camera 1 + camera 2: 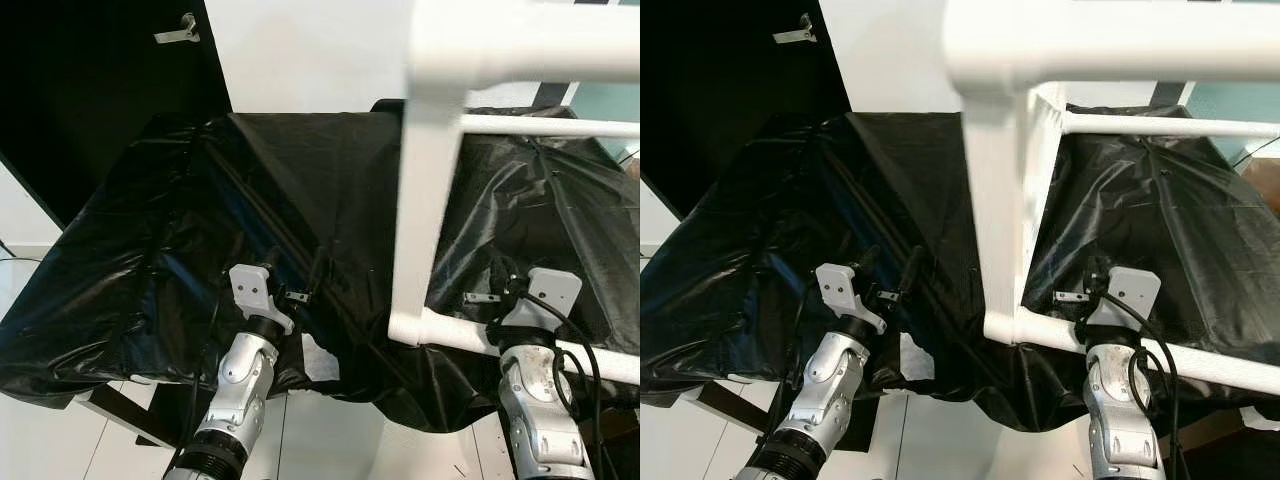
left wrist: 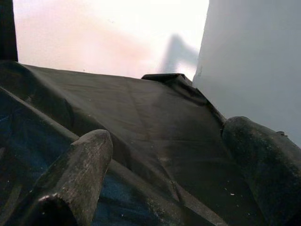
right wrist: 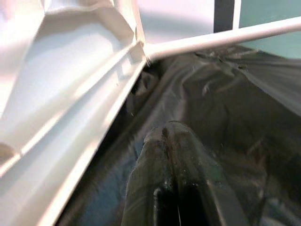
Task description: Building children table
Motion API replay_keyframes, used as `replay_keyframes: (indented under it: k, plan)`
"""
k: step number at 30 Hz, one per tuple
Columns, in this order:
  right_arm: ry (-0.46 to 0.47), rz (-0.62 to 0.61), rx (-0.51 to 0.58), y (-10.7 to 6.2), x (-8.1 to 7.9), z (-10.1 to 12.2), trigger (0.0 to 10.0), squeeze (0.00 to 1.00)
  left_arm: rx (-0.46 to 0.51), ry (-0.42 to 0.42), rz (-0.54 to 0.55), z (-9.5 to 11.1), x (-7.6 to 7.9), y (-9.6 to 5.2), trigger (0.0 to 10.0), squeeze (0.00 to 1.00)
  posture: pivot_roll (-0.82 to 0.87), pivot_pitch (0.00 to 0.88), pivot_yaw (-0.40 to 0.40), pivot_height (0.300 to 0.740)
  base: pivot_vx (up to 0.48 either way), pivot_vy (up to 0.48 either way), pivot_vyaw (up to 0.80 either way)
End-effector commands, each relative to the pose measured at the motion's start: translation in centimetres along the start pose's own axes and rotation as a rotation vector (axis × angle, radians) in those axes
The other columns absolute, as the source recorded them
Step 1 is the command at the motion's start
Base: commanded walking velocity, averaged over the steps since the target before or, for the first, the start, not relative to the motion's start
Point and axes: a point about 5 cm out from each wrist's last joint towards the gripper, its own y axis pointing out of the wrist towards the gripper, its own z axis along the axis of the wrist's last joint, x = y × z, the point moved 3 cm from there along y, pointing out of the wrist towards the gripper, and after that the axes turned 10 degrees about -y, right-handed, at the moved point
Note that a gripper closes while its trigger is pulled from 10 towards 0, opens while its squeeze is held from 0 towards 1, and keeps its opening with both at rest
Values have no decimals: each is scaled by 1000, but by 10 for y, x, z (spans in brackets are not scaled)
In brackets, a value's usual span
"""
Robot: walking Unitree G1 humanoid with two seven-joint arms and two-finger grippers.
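Two grippers hover low over the black sheet (image 1: 300, 200). Left gripper (image 2: 164, 174) is open, empty; right gripper (image 3: 171, 155) is closed on nothing, just beside the white frame (image 1: 425, 200) standing upright on the sheet. Advise opening the right before grasping the lower rail (image 1: 470, 335), steadying the leg.

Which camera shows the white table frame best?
The left eye view: the white table frame shows its leg and both rails over the black sheet. The right eye view crowds it closer; the right wrist view catches one joint.
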Motion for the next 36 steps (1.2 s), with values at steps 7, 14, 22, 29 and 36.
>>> replay_keyframes:
  k: [7,14,22,29,36]
  plan:
    - [-21,70,-70,-7,-12,-14,10000,0,-56,16,-232,-5,17,-4,10000,0,-130,12,46,740,0,0,0]
    - [-43,99,-138,-18,-16,-31,10000,0,-55,17,-232,-5,17,-5,10000,0,-134,11,46,740,0,0,0]
    - [-44,89,-148,-17,-13,-34,10000,0,-53,18,-240,-4,18,-3,10000,0,-134,11,53,740,0,0,0]
    - [-40,97,-155,-18,-18,-36,10000,0,-41,21,-262,1,20,0,10000,0,-130,8,56,740,0,0,0]
    - [-38,98,-158,-17,-18,-37,10000,0,7,17,-365,17,35,10,10000,835,-125,3,57,740,0,0,0]
